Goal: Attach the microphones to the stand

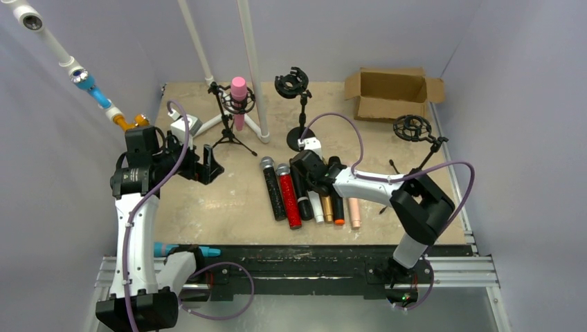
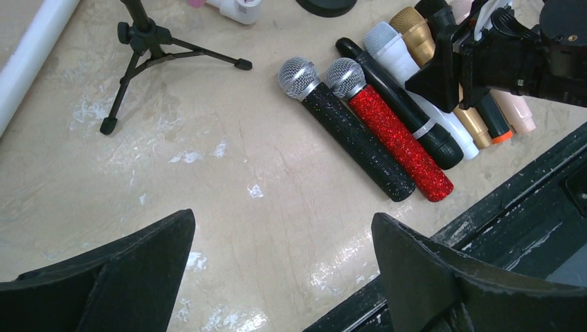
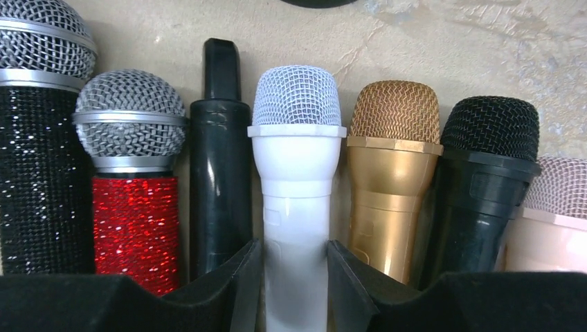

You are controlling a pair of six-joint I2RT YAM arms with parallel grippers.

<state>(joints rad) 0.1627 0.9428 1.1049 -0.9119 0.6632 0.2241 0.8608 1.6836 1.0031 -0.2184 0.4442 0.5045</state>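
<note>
- Our right claw (image 3: 293, 247) is half-closed astride the white microphone (image 3: 296, 173), pads right at its smooth plastic barrel. We can't tell if it's actually gripping yet.
- That mic lies mid-row on the counter (image 3: 450, 48), between a black stick (image 3: 220, 180) and the gold microphone (image 3: 391, 187) with its mesh head.
- We reckon this is the pick-up step. Next it needs a firm pinch, a straight lift, then over to the empty ring-mount stand (image 1: 294, 83) at the far side.
- Our left claw (image 2: 282, 220) gapes wide and empty, off to the left.

Microphones (image 3: 393, 180) partly hidden by the right gripper (image 3: 293, 245).
Behind its fingers (image 3: 214, 301) the lower bodies of the white microphone's neighbours are out of sight. The black glitter microphone (image 3: 34, 187) at its far left and the peach microphone (image 3: 547, 242) at its far right are cut by the edges. Finger contact with the white body is unclear.
</note>
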